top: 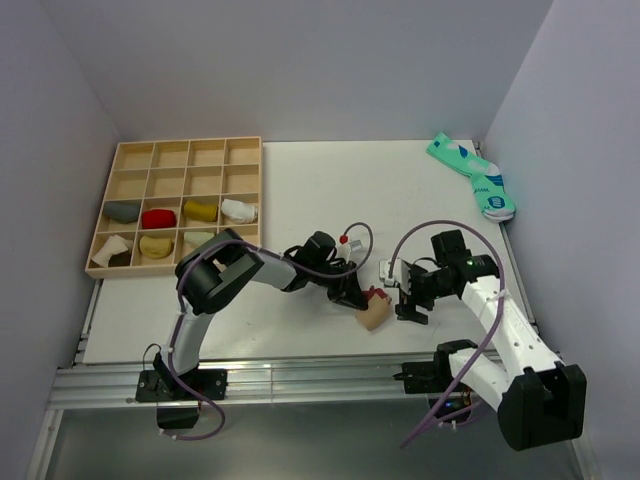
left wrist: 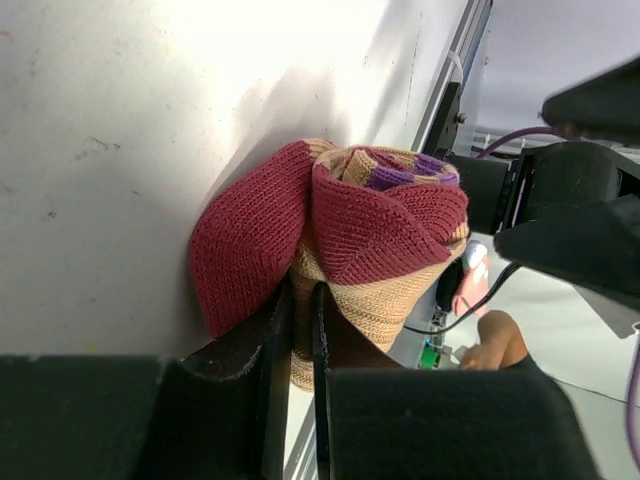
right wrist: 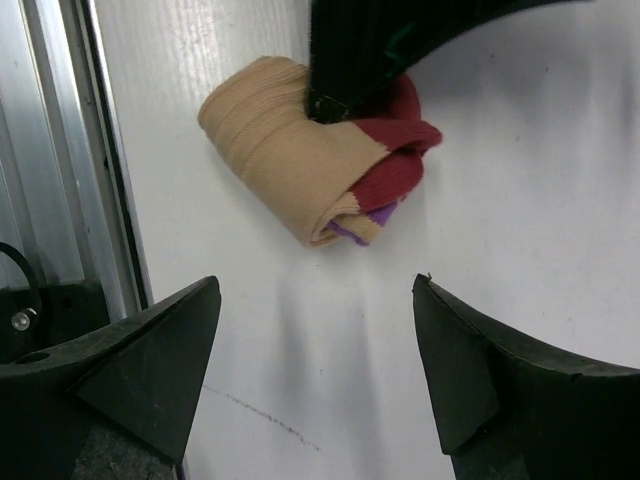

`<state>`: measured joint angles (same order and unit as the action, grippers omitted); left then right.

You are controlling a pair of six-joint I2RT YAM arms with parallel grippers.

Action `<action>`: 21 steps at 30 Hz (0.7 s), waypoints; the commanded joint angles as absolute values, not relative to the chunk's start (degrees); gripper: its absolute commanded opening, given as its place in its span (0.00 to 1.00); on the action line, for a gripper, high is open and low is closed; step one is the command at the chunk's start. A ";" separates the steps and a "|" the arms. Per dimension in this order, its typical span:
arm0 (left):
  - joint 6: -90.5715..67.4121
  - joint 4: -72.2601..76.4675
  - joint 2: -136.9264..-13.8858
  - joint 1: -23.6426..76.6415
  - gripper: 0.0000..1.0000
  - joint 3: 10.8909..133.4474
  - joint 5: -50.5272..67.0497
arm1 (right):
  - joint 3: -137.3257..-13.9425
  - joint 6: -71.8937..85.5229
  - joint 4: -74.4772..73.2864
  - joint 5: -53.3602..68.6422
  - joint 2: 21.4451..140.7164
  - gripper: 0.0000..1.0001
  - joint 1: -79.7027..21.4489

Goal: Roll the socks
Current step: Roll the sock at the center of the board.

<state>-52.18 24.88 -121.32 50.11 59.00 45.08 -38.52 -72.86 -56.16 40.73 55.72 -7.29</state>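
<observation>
Top external: sock, tray, teal pair

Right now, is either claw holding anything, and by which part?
The left gripper pinches the rolled tan-and-maroon knitted sock by tan fabric beside its maroon end. The right gripper is open, empty.
</observation>
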 commanded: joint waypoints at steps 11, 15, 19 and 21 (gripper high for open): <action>-46.58 9.24 -126.74 50.36 0.00 59.15 41.13 | -34.45 -73.65 -48.26 32.44 52.29 0.86 -22.93; -45.35 7.30 -127.18 50.36 0.00 60.47 41.40 | -34.28 -73.74 -45.53 30.59 51.33 0.86 -24.78; -44.74 6.16 -127.79 50.27 0.00 61.69 41.66 | -33.49 -73.92 -44.12 28.66 50.36 0.87 -26.80; -44.39 5.54 -127.97 50.27 0.00 62.05 41.75 | -33.31 -74.18 -44.47 27.69 51.06 0.86 -27.77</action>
<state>-50.35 17.04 -123.13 49.63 63.88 48.07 -34.04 -73.82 -46.68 29.67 51.44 -26.48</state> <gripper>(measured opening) 0.152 0.863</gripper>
